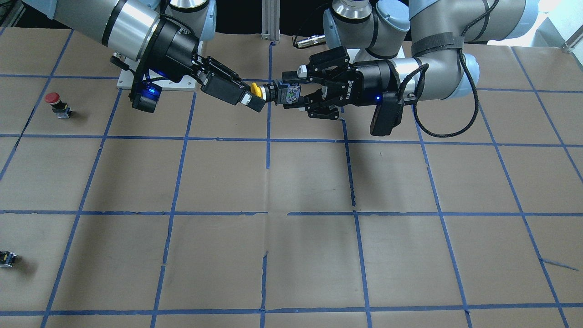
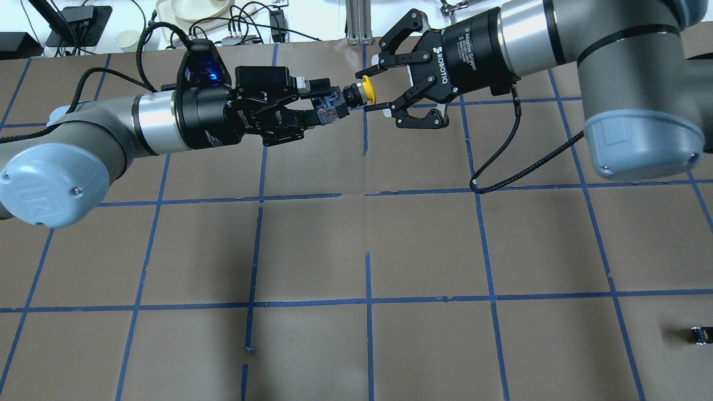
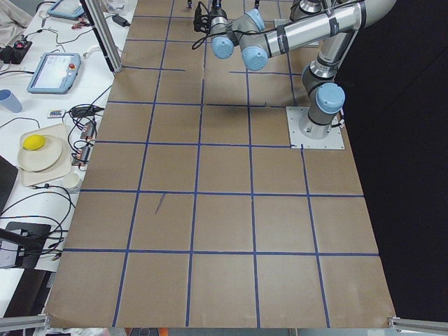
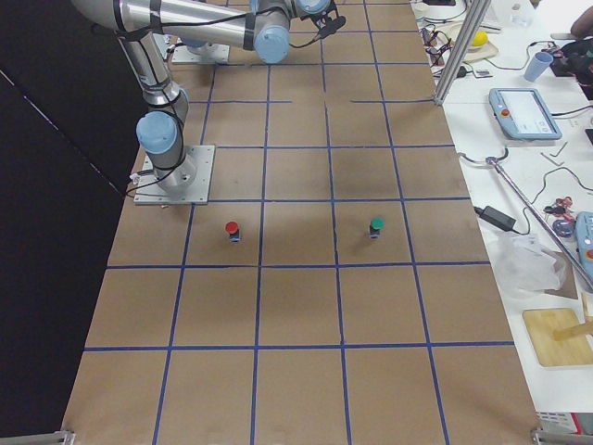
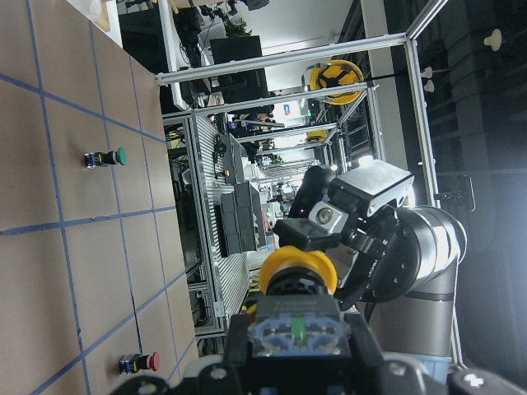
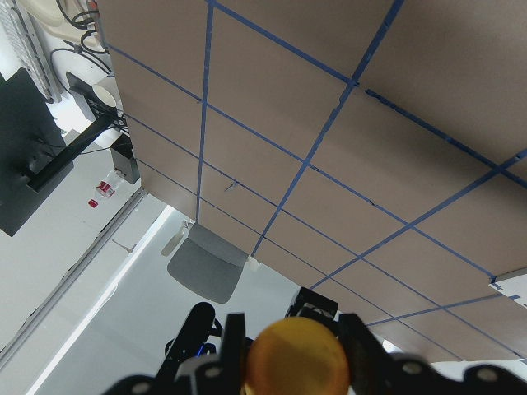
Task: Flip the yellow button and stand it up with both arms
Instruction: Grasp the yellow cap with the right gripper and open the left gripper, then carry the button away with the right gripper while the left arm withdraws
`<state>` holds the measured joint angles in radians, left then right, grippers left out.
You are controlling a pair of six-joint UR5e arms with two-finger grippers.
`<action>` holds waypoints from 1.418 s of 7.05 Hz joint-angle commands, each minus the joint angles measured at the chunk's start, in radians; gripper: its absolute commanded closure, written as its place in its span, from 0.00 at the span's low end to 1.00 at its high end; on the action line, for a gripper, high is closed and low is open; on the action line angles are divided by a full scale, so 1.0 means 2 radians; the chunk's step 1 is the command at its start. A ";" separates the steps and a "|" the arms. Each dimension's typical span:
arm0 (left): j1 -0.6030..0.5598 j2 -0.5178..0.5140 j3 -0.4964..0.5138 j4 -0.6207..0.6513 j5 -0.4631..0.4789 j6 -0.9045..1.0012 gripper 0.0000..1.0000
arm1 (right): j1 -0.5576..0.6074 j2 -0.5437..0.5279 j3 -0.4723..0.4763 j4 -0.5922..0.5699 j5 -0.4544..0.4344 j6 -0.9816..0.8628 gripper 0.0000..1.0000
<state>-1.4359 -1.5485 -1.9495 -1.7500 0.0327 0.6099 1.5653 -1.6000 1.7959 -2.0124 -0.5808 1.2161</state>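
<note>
While left jaws clamp yellow button (image 2: 359,94) base, cap sits gripped between right jaws.

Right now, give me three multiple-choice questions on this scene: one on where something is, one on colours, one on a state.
1. Where is the yellow button?
A. In a bin
B. In the air, held by the left claw
C. On a plate

2. Which buttons stand on the table?
A. A red button and a green button
B. A blue one and a white one
C. Two orange ones

3. How is the right claw?
A. Shut on a cable
B. Out of view
C. Closed on the yellow cap

Answers:
1. B: the overhead view shows the left claw gripping its base, clear of the table.
2. A: the right side view shows both standing there.
3. C: its fingers grip the yellow cap.
</note>
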 commanded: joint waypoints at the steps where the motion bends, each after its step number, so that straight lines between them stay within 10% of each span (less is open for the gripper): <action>1: 0.000 0.000 0.001 0.001 0.001 -0.010 0.00 | -0.004 0.001 -0.001 0.001 -0.006 -0.004 0.76; 7: 0.007 -0.037 0.010 0.237 0.333 -0.155 0.00 | -0.026 -0.012 -0.001 0.044 -0.248 -0.310 0.79; 10: -0.029 -0.072 0.131 0.216 0.575 -0.165 0.00 | -0.069 -0.014 0.022 0.081 -0.350 -0.580 0.81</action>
<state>-1.4534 -1.6750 -1.7929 -1.2862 0.9660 0.2861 1.4681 -1.6262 1.8168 -1.8661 -1.2032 0.2571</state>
